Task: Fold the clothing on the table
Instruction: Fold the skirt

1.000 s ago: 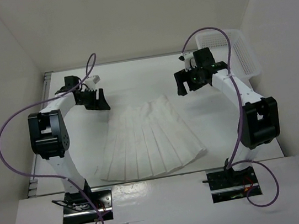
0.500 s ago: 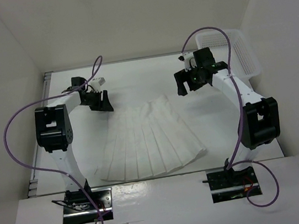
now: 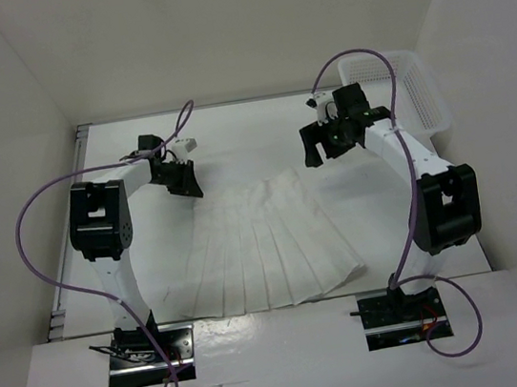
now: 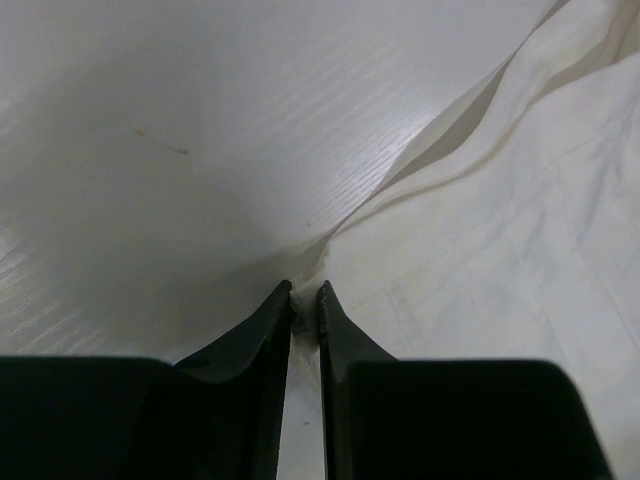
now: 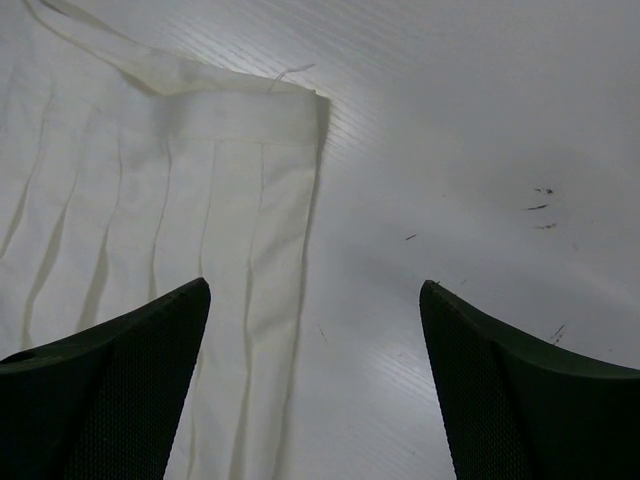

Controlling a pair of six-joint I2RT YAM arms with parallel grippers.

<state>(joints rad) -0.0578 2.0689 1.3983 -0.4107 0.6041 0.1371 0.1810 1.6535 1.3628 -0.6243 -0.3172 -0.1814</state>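
The clothing (image 3: 266,245), a white pleated garment, lies spread flat on the table (image 3: 232,139), fanning out toward the near edge. My left gripper (image 3: 185,184) is at its far left corner. In the left wrist view that gripper (image 4: 305,292) is shut on a pinch of the clothing (image 4: 500,230), whose edge rises in a ridge from the tips. My right gripper (image 3: 320,151) hangs open just beyond the far right corner. In the right wrist view it (image 5: 315,288) is wide open, with the waistband corner of the clothing (image 5: 200,170) ahead and left and nothing between the fingers.
A white mesh basket (image 3: 407,86) stands at the back right, behind the right arm. A grey rail (image 3: 67,259) runs along the table's left side. White walls close in the table on three sides. Purple cables loop off both arms.
My left gripper has moved right to the clothing's far left corner and closed on it. The clothing has shifted and turned slightly. The right arm has barely moved.
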